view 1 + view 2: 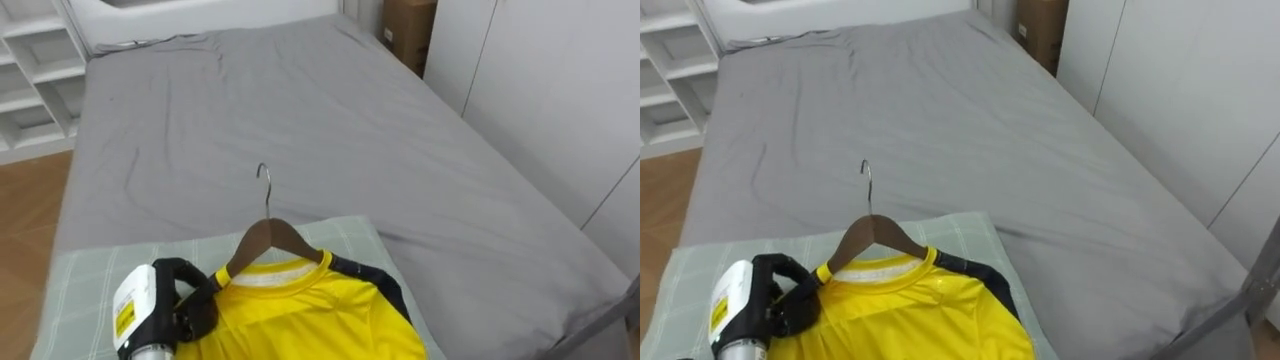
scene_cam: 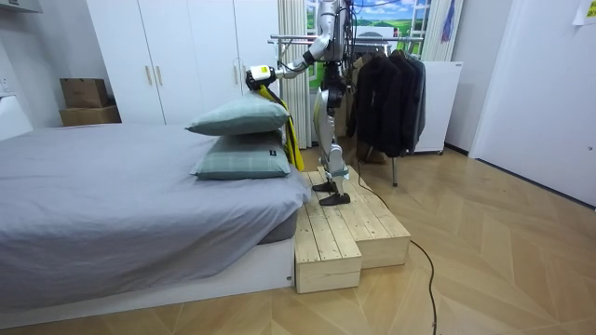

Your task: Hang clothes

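A yellow shirt (image 1: 310, 312) with dark sleeve trim hangs on a wooden hanger (image 1: 268, 236) whose metal hook (image 1: 264, 182) points up and away from me. My left hand (image 1: 190, 300), low at the left, has its dark fingers curled round the hanger's left shoulder and the shirt's collar. In the room view the robot stands on a wooden platform (image 2: 345, 233) beside the bed's pillows, holding the left hand (image 2: 256, 74) and the shirt (image 2: 291, 135) out over them. Behind the robot stands a clothes rail (image 2: 372, 40) with dark garments (image 2: 386, 93).
Under the shirt lies a pale green checked pillow (image 1: 95, 270), stacked on a second one (image 2: 242, 166). The grey bed (image 1: 300, 120) stretches ahead. White shelves (image 1: 30, 70) stand at the far left, with a cardboard box (image 1: 408, 30) and white wardrobe doors (image 1: 560, 100) on the right.
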Controlling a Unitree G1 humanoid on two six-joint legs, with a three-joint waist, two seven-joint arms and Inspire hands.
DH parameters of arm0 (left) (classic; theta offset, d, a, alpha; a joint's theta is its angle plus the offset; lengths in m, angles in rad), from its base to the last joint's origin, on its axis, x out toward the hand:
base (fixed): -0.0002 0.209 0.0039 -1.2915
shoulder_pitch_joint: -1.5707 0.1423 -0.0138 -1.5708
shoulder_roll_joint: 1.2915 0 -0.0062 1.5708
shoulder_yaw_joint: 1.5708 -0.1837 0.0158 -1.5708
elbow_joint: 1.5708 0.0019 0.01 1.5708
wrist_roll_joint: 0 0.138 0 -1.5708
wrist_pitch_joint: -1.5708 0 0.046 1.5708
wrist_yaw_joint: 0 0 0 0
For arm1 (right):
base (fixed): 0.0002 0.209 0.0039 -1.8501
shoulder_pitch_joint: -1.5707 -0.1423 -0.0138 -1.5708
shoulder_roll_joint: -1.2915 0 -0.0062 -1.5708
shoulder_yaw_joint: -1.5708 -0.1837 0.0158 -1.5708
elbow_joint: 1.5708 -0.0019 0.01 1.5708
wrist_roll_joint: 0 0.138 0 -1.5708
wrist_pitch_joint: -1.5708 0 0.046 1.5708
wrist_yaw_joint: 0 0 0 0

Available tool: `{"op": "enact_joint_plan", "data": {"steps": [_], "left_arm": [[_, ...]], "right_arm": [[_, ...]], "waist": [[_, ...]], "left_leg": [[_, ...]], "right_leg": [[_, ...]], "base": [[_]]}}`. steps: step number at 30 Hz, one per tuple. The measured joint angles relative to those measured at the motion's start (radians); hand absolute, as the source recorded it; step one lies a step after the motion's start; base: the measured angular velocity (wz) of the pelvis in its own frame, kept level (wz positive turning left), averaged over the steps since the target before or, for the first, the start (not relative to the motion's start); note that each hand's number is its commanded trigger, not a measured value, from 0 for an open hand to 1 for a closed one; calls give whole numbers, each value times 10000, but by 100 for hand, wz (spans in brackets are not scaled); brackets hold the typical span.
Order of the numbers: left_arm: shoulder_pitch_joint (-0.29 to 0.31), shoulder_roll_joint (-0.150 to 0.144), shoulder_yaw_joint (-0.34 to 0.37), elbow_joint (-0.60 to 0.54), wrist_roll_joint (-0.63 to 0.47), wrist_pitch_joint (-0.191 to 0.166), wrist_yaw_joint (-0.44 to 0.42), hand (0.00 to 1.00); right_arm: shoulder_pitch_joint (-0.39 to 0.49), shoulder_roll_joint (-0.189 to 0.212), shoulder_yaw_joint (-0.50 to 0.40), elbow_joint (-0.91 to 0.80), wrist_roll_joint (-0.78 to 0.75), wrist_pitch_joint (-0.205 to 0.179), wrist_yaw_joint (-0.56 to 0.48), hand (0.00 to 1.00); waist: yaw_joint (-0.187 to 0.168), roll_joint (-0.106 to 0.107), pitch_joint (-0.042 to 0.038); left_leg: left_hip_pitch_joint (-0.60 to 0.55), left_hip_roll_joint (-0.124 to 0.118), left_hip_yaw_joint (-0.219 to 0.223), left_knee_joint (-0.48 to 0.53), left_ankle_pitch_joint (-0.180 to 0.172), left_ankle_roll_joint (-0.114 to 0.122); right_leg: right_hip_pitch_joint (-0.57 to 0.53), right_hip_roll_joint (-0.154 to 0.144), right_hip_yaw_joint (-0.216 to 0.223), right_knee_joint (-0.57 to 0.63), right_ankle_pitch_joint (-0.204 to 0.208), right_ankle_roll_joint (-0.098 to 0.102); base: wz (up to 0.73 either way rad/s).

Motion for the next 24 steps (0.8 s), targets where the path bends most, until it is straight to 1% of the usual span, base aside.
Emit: {"op": "enact_joint_plan", "data": {"steps": [4, 11, 12, 14, 15, 17, 18, 20, 24], "left_arm": [[0, 1, 4, -112, 274, 0, -2, 100], [2, 13, 2, -887, 262, -21, -1, 100], [2, 17, 4, -945, 260, -75, 16, 100], [1, 74, 5, -1442, 256, -466, 189, 100], [1, 86, 6, -1588, 253, -565, 232, 100], [1, 92, 9, -2070, 252, -908, 442, 100], [2, 91, 9, -2163, 252, -956, 462, 100], [1, 93, 13, -2342, 258, -1068, 534, 100], [2, 92, 12, -2366, 254, -1079, 539, 100]], "right_arm": [[48, 6, -85, -5, -44, 0, -2, 0], [57, 12, -370, -6, -79, 0, 0, 0], [58, 11, -381, -6, -91, 0, -1, 0], [57, 10, -387, 8, -159, 0, -1, 0], [56, 11, -388, 8, -159, 0, 2, 0], [51, 14, -389, 14, -164, 0, 26, 0], [55, 17, -389, 24, -175, 0, 31, 0], [64, 17, -402, 50, -294, 1, 30, 0], [97, 17, -486, 54, -373, 6, 56, 0]], "waist": [[2, -2, 0], [-23, -13, 0], [-23, -13, -1], [-14, -33, -6], [-11, -39, -9], [-8, -75, 5], [-8, -90, 12], [-8, -123, -6], [-9, -127, -7]], "left_leg": [[69, 1, -13, 1, 0, 0], [129, -11, -82, 8, 0, 0], [131, -11, -86, 8, 1, 0], [154, -11, -109, 8, 1, 0], [166, -11, -110, 7, 1, 0], [248, -10, -114, 0, 1, 0], [290, -10, -115, -5, 1, 0], [388, -13, -119, -14, 1, -1], [425, -12, -125, -15, 1, -1]], "right_leg": [[65, 0, -2, 0, 0, 0], [135, -14, -60, 2, -17, -5], [137, -13, -64, 2, -19, -7], [161, -12, -81, 6, -32, -11], [173, -11, -82, 8, -35, -13], [261, -7, -83, 1, -44, -16], [306, -6, -82, -4, -55, -20], [344, -7, -81, 2, -84, -20], [428, -6, -85, 12, -83, -21]], "base": [[0], [0], [0], [0], [0], [0], [0], [0], [0]]}}
